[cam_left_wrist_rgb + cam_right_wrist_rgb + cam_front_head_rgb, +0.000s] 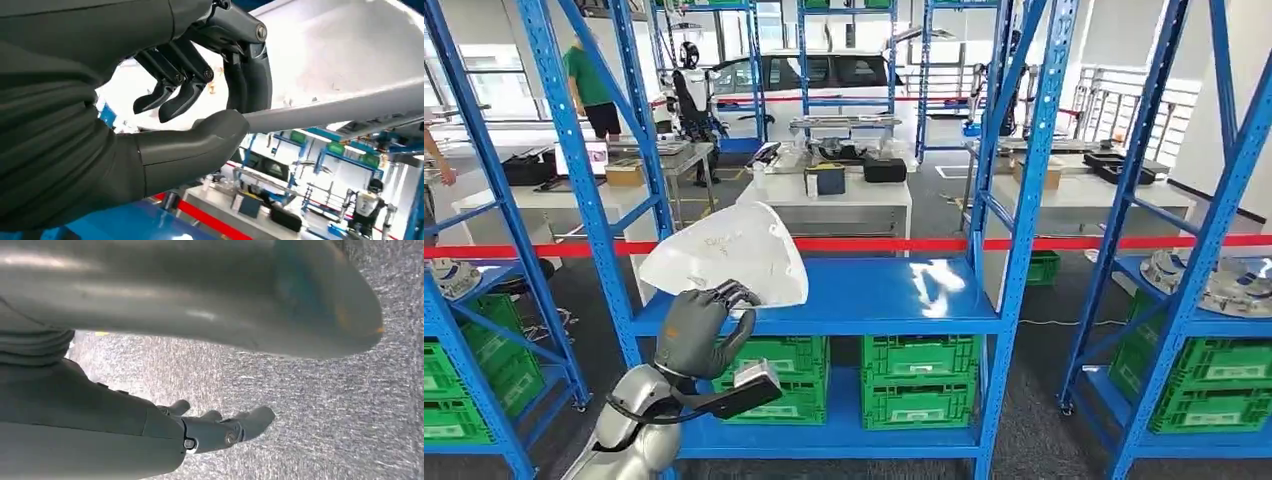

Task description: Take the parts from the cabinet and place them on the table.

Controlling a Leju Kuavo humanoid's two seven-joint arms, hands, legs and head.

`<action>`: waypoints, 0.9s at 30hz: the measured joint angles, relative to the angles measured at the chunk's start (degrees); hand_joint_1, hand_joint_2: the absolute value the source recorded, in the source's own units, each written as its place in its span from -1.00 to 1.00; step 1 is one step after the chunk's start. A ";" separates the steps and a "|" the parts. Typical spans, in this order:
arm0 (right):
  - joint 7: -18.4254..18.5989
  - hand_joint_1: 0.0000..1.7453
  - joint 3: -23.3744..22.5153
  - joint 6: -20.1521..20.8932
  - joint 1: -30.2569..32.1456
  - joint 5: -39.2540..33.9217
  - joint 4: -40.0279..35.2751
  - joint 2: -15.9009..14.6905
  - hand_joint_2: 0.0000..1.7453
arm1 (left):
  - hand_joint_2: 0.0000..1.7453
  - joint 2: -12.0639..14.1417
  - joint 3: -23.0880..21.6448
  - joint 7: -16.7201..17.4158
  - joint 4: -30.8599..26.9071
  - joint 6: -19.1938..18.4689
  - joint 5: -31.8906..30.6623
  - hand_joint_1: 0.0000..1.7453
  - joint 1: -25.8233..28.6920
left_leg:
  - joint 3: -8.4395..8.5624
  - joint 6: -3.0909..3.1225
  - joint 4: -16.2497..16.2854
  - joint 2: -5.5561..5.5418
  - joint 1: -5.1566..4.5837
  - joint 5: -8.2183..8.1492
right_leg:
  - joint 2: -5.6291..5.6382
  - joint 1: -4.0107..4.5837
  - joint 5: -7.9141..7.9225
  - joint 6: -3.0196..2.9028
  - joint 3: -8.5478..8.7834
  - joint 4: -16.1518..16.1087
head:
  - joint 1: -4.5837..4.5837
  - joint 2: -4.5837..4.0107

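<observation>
A: Left hand (pixel 701 325) first. Fingers (pixel 246 82) over the near edge of the white panel (pixel 729 255), thumb (pixel 200 142) pressed underneath. A pinch on the rim; two other fingers curl free, touching nothing.

B: Where's the panel sit?

A: Tilted above the blue shelf (pixel 874 295), far end raised beyond the fingertips, near edge in the grip. Looks like thin formed sheet: stiff, light, smooth-faced, so probably slippery. One-edge hold will let it swing; I'd want a deeper grip on the rim.

B: Obstacles?

A: Blue uprights (pixel 589 180) just left of the fingers and another post (pixel 1024 200) well to the right; the diagonal brace (pixel 639 110) crosses above. Panel must clear those. Green crates (pixel 919 380) sit below the shelf.

B: Right hand (pixel 220 430)?

A: Hanging over grey floor (pixel 325 405), fingers loosely extended, holding nothing.
</observation>
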 joint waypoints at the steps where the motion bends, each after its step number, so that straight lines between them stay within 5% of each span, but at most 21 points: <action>1: -0.11 -1.00 0.00 -0.20 0.03 0.02 0.00 -0.02 -1.00 | 1.00 0.07 0.00 -0.06 0.00 0.00 -0.09 1.00 0.39 | -0.31 -0.12 0.13 -0.34 0.07 0.07 | 0.00 -0.34 -1.62 0.30 -1.78 3.87 | 0.04 0.00; 2: -0.15 -1.00 0.00 -0.28 0.06 0.09 0.00 -0.02 -1.00 | 1.00 0.09 0.00 -0.09 0.04 0.00 -0.15 1.00 0.70 | -0.74 -0.37 0.45 -0.74 0.26 0.19 | 0.01 -0.62 -1.85 0.62 -2.71 5.82 | 0.02 0.00; 3: -0.26 -1.00 0.00 -0.44 0.07 0.11 0.00 -0.07 -1.00 | 1.00 0.13 0.00 -0.15 0.09 0.00 -0.20 1.00 0.89 | -1.33 -0.75 0.98 -1.28 0.59 0.23 | 0.01 -0.92 -0.56 1.00 -2.05 4.54 | 0.02 0.00; 5: -0.39 -1.00 0.00 -0.79 0.07 0.13 -0.02 -0.13 -1.00 | 1.00 0.17 0.00 -0.22 0.09 0.00 -0.20 1.00 0.91 | -2.67 -1.79 2.65 -2.37 1.45 0.06 | 0.44 -1.85 3.92 2.08 2.76 -4.49 | 0.02 0.00; 6: -0.42 -1.00 0.00 -0.85 0.04 0.13 0.00 -0.13 -1.00 | 1.00 0.17 0.02 -0.22 0.07 0.00 -0.18 1.00 0.88 | -3.48 -2.47 3.98 -2.78 1.72 -0.23 | 1.72 -2.44 4.50 2.68 4.83 -8.92 | 0.04 0.00; 7: -0.44 -1.00 0.00 -0.85 0.04 0.13 0.09 0.22 -1.00 | 1.00 0.24 0.04 -0.24 -0.02 0.00 -0.18 1.00 0.96 | -4.02 -3.13 4.49 -3.37 1.46 -0.36 | 3.45 -1.70 3.87 2.55 4.03 -7.16 | 0.35 0.00; 8: -0.55 -1.00 0.00 -0.90 0.08 0.15 0.07 0.22 -1.00 | 1.00 0.24 0.09 -0.24 -0.02 0.00 -0.22 1.00 0.94 | -4.47 -3.35 5.24 -3.95 1.22 -0.55 | 3.10 -1.92 4.09 0.64 3.86 -7.05 | 0.13 0.00; 11: -0.24 -1.00 0.00 -1.33 0.14 0.26 0.07 0.15 -1.00 | 1.00 0.59 0.26 -0.57 0.00 0.07 -0.20 1.00 0.87 | -5.04 -4.07 4.50 -5.11 1.44 0.49 | 1.28 -1.89 4.48 -1.03 3.69 -6.91 | 0.11 0.00; 12: -0.24 -1.00 0.00 -1.35 0.00 0.39 0.07 0.15 -1.00 | 1.00 0.72 0.35 -0.55 0.07 0.11 -0.24 1.00 0.89 | -5.18 -4.13 5.00 -4.00 1.38 0.15 | 0.70 -1.94 4.74 -1.52 3.59 -6.95 | 0.11 0.00; 14: -0.24 -1.00 0.00 -1.95 0.08 0.50 0.07 0.15 -1.00 | 1.00 0.96 0.46 -0.28 0.13 0.37 -0.72 1.00 0.74 | -7.47 -4.30 11.11 -0.36 1.04 -4.32 | -0.04 -1.68 5.01 -2.01 3.45 -7.09 | -0.09 0.00; 16: -0.33 -1.00 0.00 -2.89 0.32 0.81 0.07 0.07 -1.00 | 1.00 0.98 0.46 0.07 0.31 0.72 -1.36 1.00 0.77 | -11.03 -4.20 20.39 0.41 1.04 -8.72 | -1.38 -1.43 5.06 -2.09 3.27 -7.09 | -0.11 0.00; 17: -0.50 -1.00 0.00 -3.43 0.32 1.12 0.07 -0.07 -1.00 | 1.00 1.05 0.46 0.22 0.50 0.96 -1.44 1.00 0.87 | -11.83 -4.03 22.98 0.49 1.03 -9.53 | -2.08 -1.31 5.05 -2.10 3.22 -7.09 | -0.11 0.00; 19: -0.66 -1.00 0.04 -4.11 0.21 1.44 0.04 -0.28 -1.00 | 1.00 1.36 0.59 0.52 0.79 1.18 -1.75 1.00 0.91 | -9.52 -3.38 20.12 0.55 0.93 -7.73 | -3.28 -1.02 5.00 -2.17 3.26 -7.09 | -0.11 0.00; 20: -0.70 -1.00 0.11 -4.74 0.17 1.79 0.04 -0.42 -1.00 | 1.00 1.49 0.77 0.63 0.79 1.31 -2.01 1.00 0.86 | -6.44 -2.76 15.14 0.97 0.69 -5.66 | -3.99 -0.92 4.92 -2.25 3.36 -7.09 | -0.11 0.00; 21: -0.90 -1.00 0.13 -5.23 0.13 1.86 0.04 -0.48 -1.00 | 1.00 1.68 0.92 0.68 0.79 1.44 -2.19 1.00 0.71 | -3.20 -2.02 9.67 2.29 0.15 -3.89 | -4.58 -0.84 4.84 -2.19 3.51 -7.11 | -0.11 0.00; 22: -1.27 -1.00 0.13 -5.84 0.10 1.92 0.04 -0.55 -1.00 | 1.00 1.75 1.07 0.76 0.79 1.53 -2.34 1.00 0.51 | -1.62 -1.51 6.44 5.01 -0.68 -4.74 | -5.17 -0.74 4.75 -2.10 3.60 -7.23 | -0.11 0.00; 23: -1.66 -1.00 0.13 -6.34 0.11 2.05 0.04 -0.70 -1.00 | 1.00 1.79 1.27 0.77 0.81 1.53 -2.36 1.00 0.39 | -1.08 -1.53 5.79 5.20 -1.09 -4.64 | -5.66 -0.46 4.70 -1.75 3.55 -7.30 | -0.13 0.00; 26: -1.86 -1.00 0.13 -7.69 -0.11 2.19 0.04 -1.31 -1.00 | 1.00 2.82 1.70 0.70 1.18 1.73 -2.36 1.00 0.46 | -1.26 -1.39 5.35 2.85 -1.13 -4.32 | -7.58 -0.32 4.74 -1.00 4.38 -8.19 | -0.11 0.00; 27: -1.84 -1.00 0.13 -8.13 -0.24 2.19 0.04 -1.42 -1.00 | 1.00 3.06 1.92 0.70 1.20 1.90 -2.36 1.00 0.53 | -0.66 -1.05 4.50 2.21 -0.31 -3.83 | -6.93 -0.53 4.28 -0.61 4.45 -8.04 | -0.04 0.02</action>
